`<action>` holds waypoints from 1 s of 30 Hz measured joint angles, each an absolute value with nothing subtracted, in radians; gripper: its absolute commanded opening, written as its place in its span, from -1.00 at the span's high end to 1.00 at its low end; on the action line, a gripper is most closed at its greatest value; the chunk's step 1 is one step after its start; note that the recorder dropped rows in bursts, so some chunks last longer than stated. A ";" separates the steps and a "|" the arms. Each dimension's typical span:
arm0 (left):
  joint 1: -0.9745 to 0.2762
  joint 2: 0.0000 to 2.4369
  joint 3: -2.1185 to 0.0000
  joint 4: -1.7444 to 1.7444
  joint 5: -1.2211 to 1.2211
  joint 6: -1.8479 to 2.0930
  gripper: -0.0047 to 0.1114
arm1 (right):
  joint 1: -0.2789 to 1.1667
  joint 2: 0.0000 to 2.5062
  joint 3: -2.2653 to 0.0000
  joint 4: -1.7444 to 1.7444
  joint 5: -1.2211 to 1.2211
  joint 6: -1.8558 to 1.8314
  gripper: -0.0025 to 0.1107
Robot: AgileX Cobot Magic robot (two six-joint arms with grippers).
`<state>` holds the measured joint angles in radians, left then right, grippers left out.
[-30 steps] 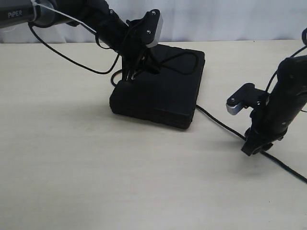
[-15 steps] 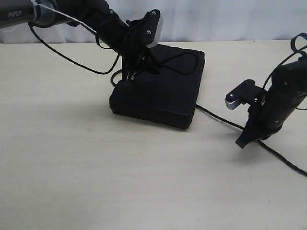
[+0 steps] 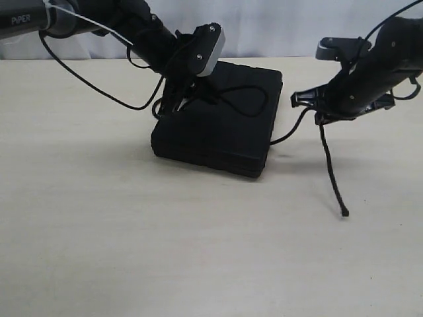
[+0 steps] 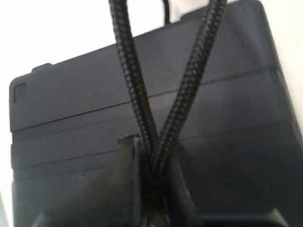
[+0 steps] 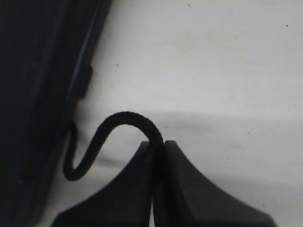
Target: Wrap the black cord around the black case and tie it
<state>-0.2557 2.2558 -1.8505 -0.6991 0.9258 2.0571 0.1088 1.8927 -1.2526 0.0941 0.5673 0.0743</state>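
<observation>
1. While the black case sits on the bench, my left hand pinches two black cord strands over it.
2. I see my right hand clamped on the cord beside it.

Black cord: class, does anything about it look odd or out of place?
Yes. The black cord lies in a slack loop on the black case, untied, its tail dangling from the right gripper.

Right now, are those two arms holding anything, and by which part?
Both hold the black cord. The left end effector pinches two strands together over the case; the right end effector pinches it beside the case, its loose end dangling.
</observation>
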 measured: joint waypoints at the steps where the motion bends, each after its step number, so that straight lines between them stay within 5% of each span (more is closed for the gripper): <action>1: -0.256 2.256 -1.850 -0.688 0.926 2.085 0.92 | 0.109 1.893 -1.257 0.123 0.559 0.080 0.88; 7: -0.256 2.256 -1.850 -0.657 0.900 2.111 0.92 | 0.109 1.901 -1.266 0.278 0.492 0.093 0.79; 15: -0.256 2.256 -1.850 -0.635 0.896 2.111 0.92 | 0.109 1.931 -1.268 0.092 0.524 0.165 -0.05; 25: -0.256 2.256 -1.850 -0.635 0.898 2.111 0.92 | 0.109 1.931 -1.313 -0.259 0.843 0.189 0.26; 30: -0.256 2.256 -1.850 -0.635 0.902 2.111 0.92 | 0.109 1.931 -1.282 -0.340 0.925 0.066 0.26</action>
